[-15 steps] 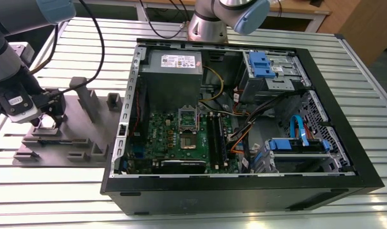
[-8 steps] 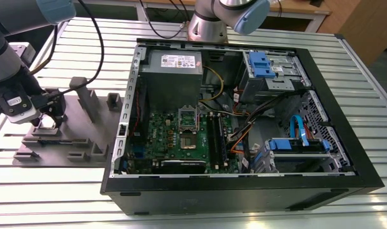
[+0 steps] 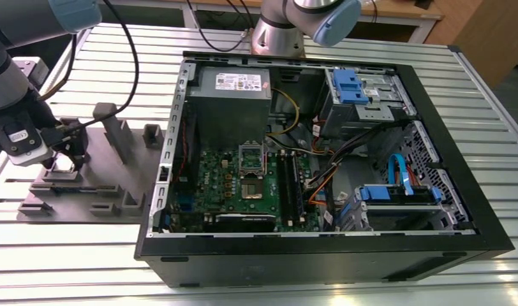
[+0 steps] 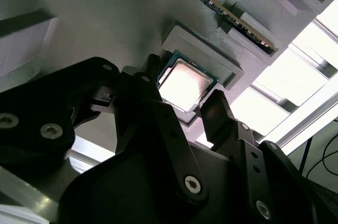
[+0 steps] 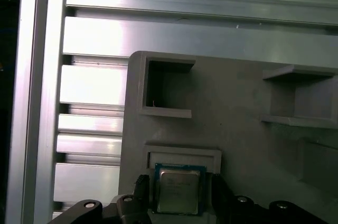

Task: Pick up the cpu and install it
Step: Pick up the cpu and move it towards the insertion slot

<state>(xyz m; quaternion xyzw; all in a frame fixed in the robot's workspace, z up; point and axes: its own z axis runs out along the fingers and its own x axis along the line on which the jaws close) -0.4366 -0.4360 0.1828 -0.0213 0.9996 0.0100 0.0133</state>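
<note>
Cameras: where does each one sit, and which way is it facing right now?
Exterior view: off the arm, looking down on the open computer case and, at the exterior view's left, the grey tray; the arm and its pincer show over the tray.
First wrist view: on the arm, facing the tray and the slatted table; the pincer shows at the cpu.
Second wrist view: on the arm, looking past the black pincer body.
Shared: both wrist views show the cpu in its tray recess.
</note>
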